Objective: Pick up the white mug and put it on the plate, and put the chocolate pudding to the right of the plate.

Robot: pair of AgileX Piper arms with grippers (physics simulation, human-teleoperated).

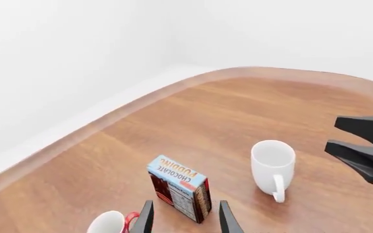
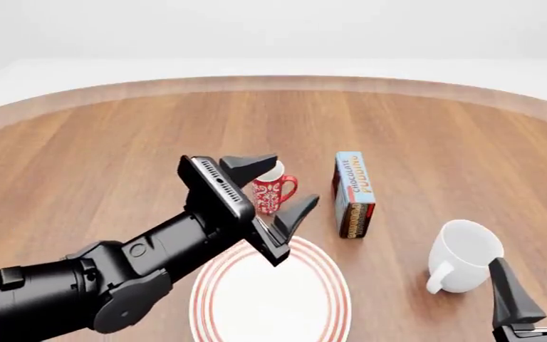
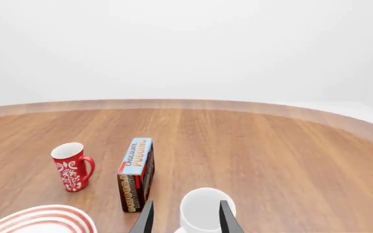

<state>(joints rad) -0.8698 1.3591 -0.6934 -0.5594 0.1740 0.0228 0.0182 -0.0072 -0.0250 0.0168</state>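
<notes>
The white mug [image 2: 466,256] stands upright on the wooden table [image 2: 112,142], off the plate [image 2: 271,299] and to that plate's right, with its loop handle turned toward the arms' side and bare tabletop between mug and rim. The right gripper [image 2: 538,288] hangs just behind the mug on the near side, its two dark fingers spread apart and holding nothing; in the right wrist view the mug [image 3: 203,208] sits between and just beyond those fingers [image 3: 146,218], and whether they touch it cannot be told. The chocolate pudding [image 2: 353,194] stands on its narrow side beyond the plate's far right edge, its light blue lettered face turned upward, near the plate but apart from it and also clear of the white mug. The plate lies flat at the near middle of the table with nothing on it. Above the plate's far left rim the left gripper [image 2: 271,191] is raised in the air, fingers wide apart and empty, pointing toward the pudding. A red mug [image 2: 273,189] with a white pattern stands just beyond the plate, left of the pudding, partly hidden behind that gripper.
</notes>
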